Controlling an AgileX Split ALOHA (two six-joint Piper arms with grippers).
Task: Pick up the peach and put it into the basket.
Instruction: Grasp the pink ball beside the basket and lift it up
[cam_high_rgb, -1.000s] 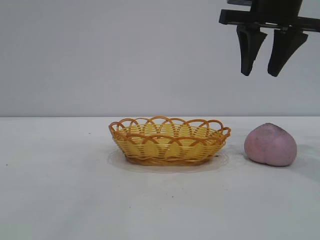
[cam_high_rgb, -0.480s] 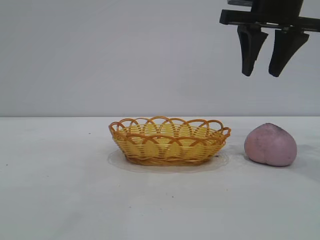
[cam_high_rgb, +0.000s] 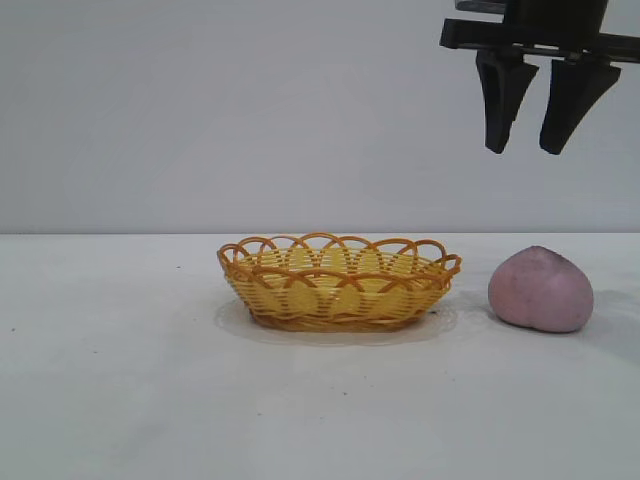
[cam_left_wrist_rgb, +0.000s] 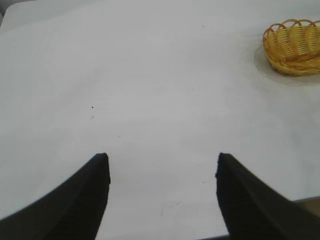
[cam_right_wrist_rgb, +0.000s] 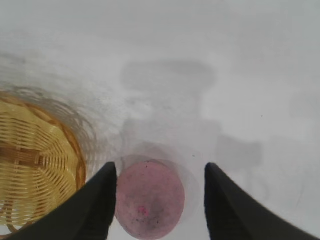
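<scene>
We see the peach (cam_high_rgb: 541, 290) on the table (cam_high_rgb: 120, 400), apparently below the right gripper's fingers (cam_high_rgb: 502, 100), with the basket (cam_high_rgb: 338, 283) beside it.

"Can you see the whole basket (cam_left_wrist_rgb: 294, 46)?"
"No, the left wrist picture cuts its side off. In the right wrist view, a finger (cam_right_wrist_rgb: 95, 207) maybe hides part of the peach (cam_right_wrist_rgb: 150, 199)."

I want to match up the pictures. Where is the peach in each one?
Exterior view: the peach lies on the table at the right, beside the basket, below the right gripper.
Left wrist view: not in it.
Right wrist view: low in the middle, between the gripper's fingers.
Shared landmark: the basket.
</scene>
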